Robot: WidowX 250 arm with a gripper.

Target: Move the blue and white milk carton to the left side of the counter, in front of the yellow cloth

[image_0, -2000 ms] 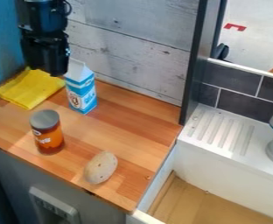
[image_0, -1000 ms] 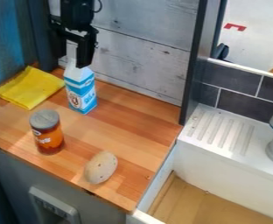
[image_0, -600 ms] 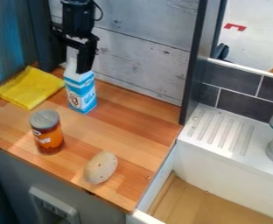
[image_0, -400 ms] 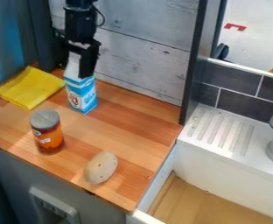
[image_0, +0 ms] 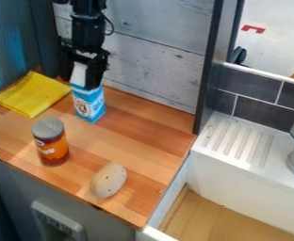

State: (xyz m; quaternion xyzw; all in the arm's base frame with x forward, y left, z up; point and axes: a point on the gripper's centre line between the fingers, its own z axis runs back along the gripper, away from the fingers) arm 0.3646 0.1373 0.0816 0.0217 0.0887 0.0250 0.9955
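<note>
Wooden tabletop [image_0: 134, 129], the landmark; behind it, whitewashed plank wall [image_0: 156, 70]; left, blue surface [image_0: 8, 47]; right, dark tiles [image_0: 253, 92] above a white ribbed ledge [image_0: 238, 141].

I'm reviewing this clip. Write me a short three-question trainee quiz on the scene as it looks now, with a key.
1. True or false: the can stands upright on the wooden counter.
2. Fill in the blank: the colour of the cloth is ____.
3. Multiple choice: which thing is the gripper nearest to?
A) the can
B) the carton
C) the cloth

Key: 1. True; 2. yellow; 3. B
</note>
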